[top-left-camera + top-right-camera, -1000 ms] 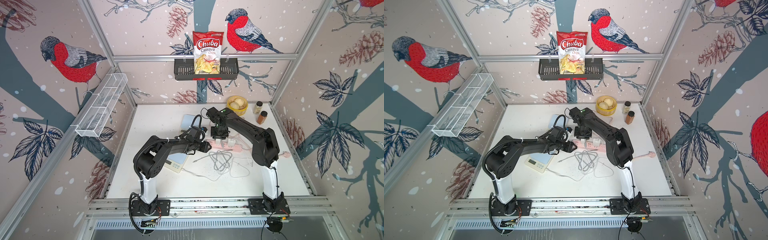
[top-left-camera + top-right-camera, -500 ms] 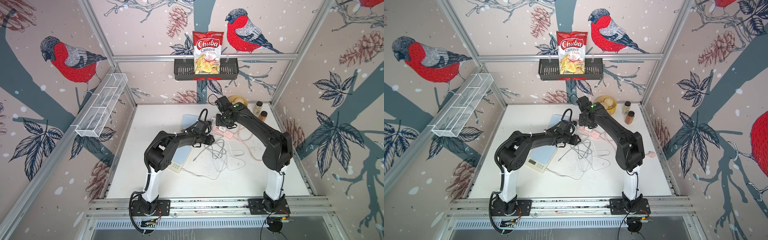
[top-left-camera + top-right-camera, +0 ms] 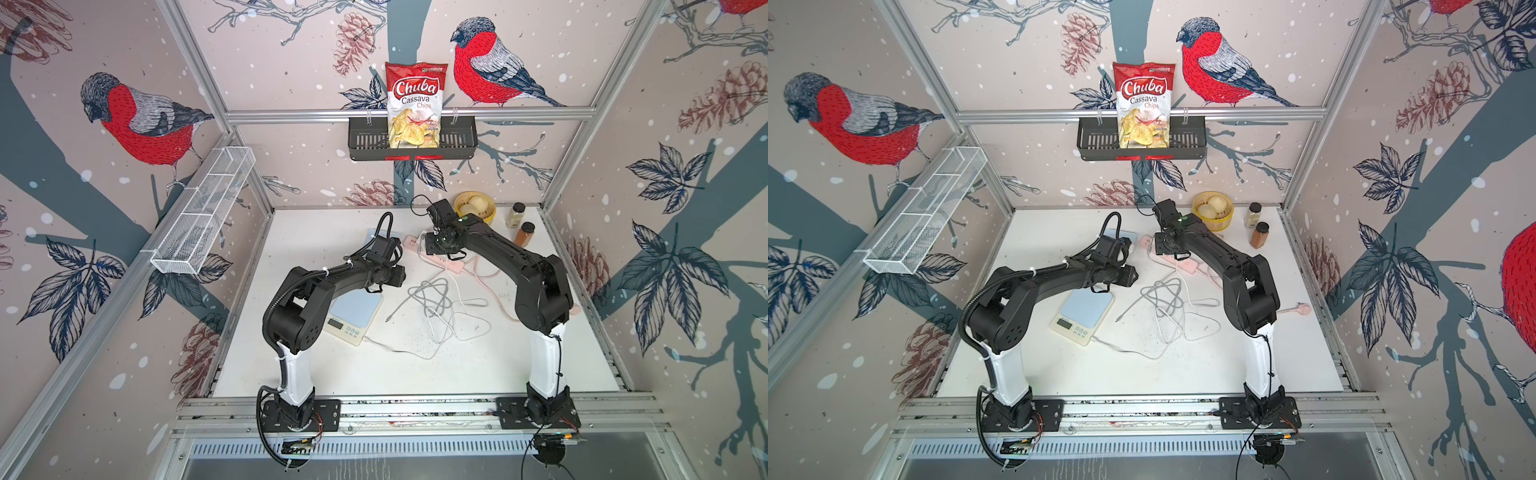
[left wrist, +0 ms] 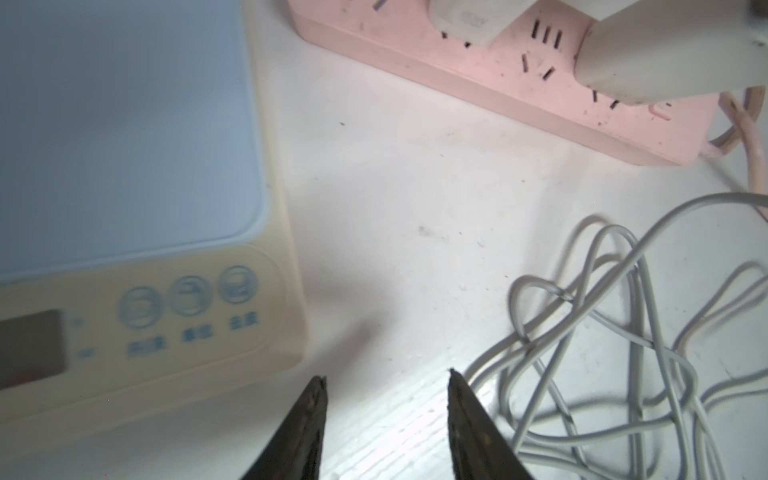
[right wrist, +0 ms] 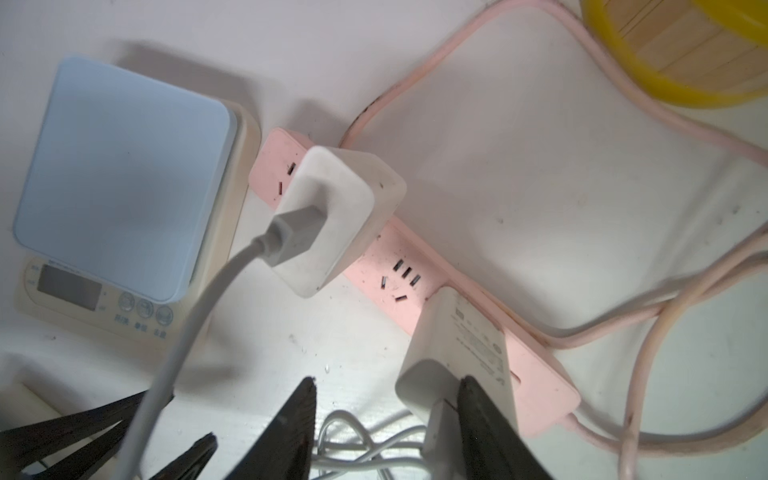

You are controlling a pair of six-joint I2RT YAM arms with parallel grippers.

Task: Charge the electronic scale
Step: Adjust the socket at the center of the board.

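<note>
Blue-topped, the electronic scale lies left of centre, partly under the left arm, a thin lead in its corner. The left gripper hangs half-open, empty. Tangled cables could catch it and yank that lead out. The right gripper gapes, one finger against the adapter on the pink strip (only its wrist view shows this).

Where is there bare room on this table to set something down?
Bare: the front strip of the table between the arm bases and the cable tangle, and the back left corner by the wall. Crowded: the middle, with the tangle, scale and pink power strip, and the back right, with the yellow bowl and spice jars.
</note>
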